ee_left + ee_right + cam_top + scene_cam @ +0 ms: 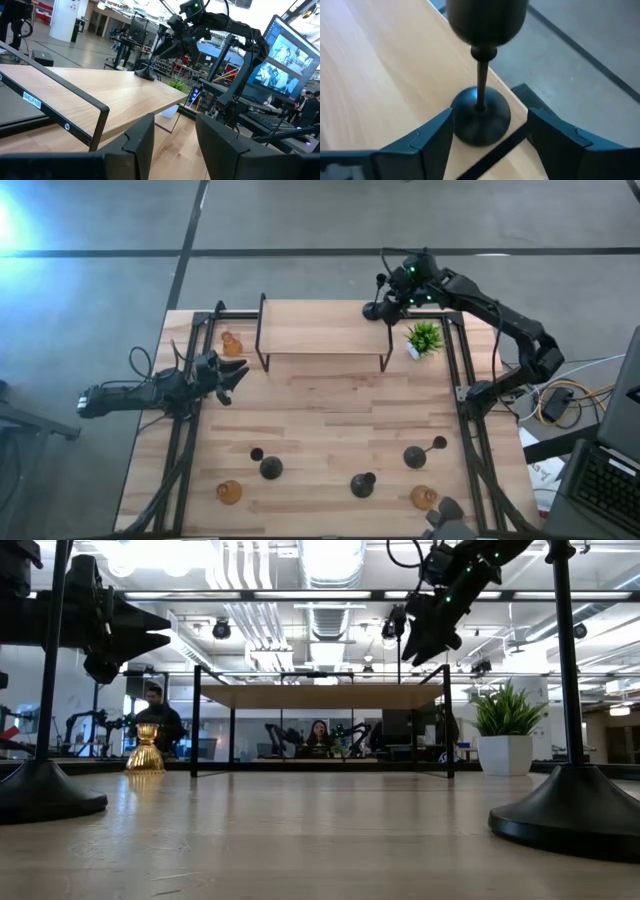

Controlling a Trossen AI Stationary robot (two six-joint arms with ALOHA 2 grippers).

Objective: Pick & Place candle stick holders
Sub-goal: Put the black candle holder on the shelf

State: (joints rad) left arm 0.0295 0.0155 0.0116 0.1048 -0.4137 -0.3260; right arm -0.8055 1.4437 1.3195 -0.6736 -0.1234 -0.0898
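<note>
A: A black candle stick holder point(481, 82) is seen upright at the far right corner of the raised wooden shelf point(322, 330), its round base close to the shelf's edge.

B: How is it placed relative to the right gripper point(490, 142)?

A: It lies straight ahead, between the spread fingers, which are held clear of base and stem. Nothing is gripped. The long axis is vertical, cup on top.

B: And the left gripper point(228, 376)?

A: It is held by the table's left side, near an amber holder point(231, 343), part open and empty. The right arm is by far the nearer to the shelf holder.

B: What of the others?

A: Three black and two amber ones are left along the table's near edge.

B: Any writing?

A: A small label point(31, 99) on the shelf frame can be read as "SHELF", with further characters too small to make out.
</note>
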